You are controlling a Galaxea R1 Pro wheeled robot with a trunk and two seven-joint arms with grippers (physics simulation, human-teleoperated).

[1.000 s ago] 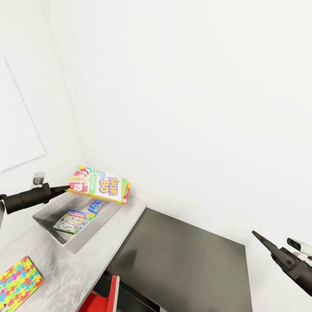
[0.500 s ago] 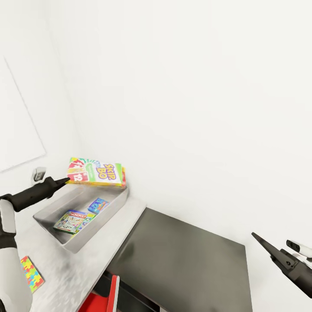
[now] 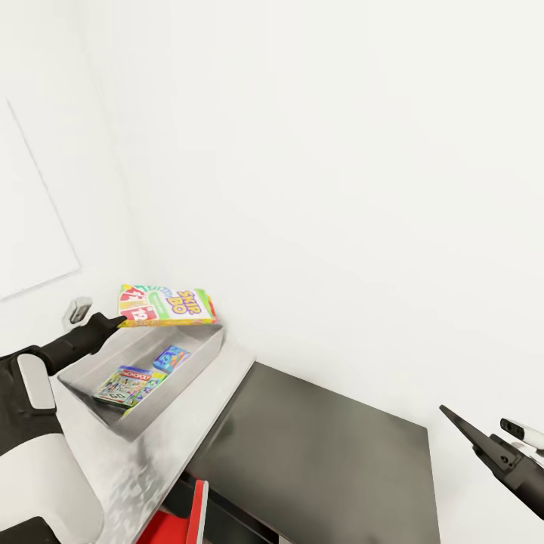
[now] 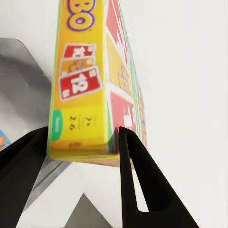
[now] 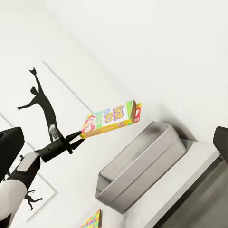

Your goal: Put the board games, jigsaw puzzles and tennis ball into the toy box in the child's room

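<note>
The left gripper (image 3: 115,323) pinches a flat Skip-Bo game box (image 3: 168,305), white-faced with yellow edges, above the grey toy box (image 3: 193,361); whether the right gripper (image 3: 453,420) is spread or closed is unclear.

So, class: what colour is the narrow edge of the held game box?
Yellow-orange on the game box; the left wrist view shows it best.
</note>
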